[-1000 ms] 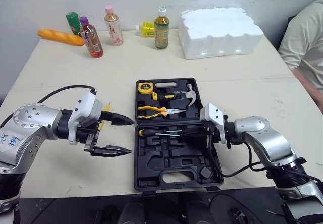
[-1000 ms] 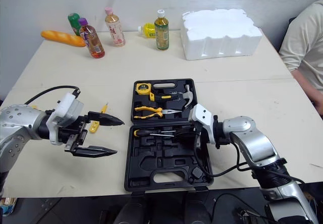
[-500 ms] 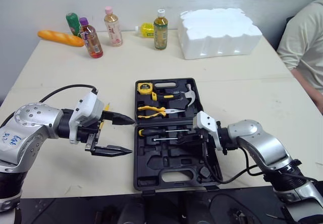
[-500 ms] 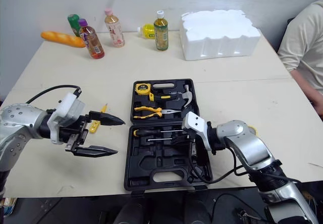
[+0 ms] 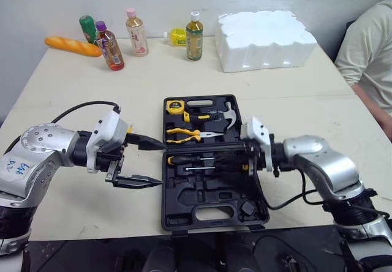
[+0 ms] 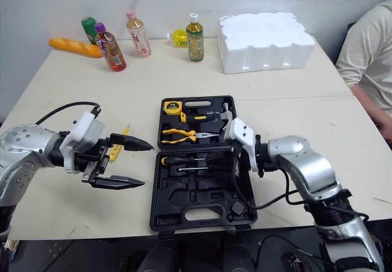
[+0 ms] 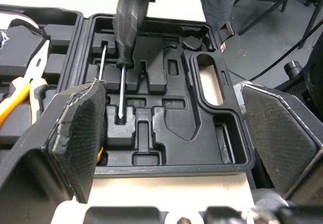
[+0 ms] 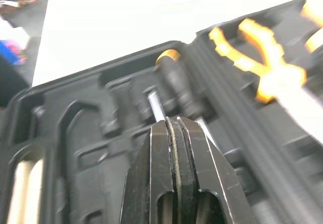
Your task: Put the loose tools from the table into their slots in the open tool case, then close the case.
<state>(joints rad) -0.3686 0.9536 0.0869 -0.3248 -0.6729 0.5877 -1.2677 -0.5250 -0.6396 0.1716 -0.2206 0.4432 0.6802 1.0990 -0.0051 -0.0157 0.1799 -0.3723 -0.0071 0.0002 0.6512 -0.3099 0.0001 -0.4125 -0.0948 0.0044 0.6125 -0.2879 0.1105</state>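
Nearest me, the open tool case [image 5: 184, 200] lies flat on the tabletop [image 5: 73, 204], its front half mostly bare moulded slots. My left pincer [image 6: 147, 163] hovers just beside the case's left edge, spread wide with nothing between its fingers, its tips pointing toward the case. A small yellow tool [image 6: 115, 152] lies loose on the tabletop just behind that pincer, partly hidden by the upper finger. My right pincer [image 8: 175, 125] reaches in from the case's right side, its fingers pressed flat together, low over the two screwdrivers [image 5: 190, 160] that lie across the middle of the case. I cannot tell whether it touches them. In the farther half sit the yellow pliers [image 5: 187, 134], the hammer [image 5: 215, 114] and the tape measure [image 5: 176, 106]. Well beyond, a white foam block [image 5: 263, 36], several bottles [image 5: 195, 34] and a bread loaf [image 5: 73, 45] stand along the far edge. A person's arm [image 5: 367, 57] shows at the far right.
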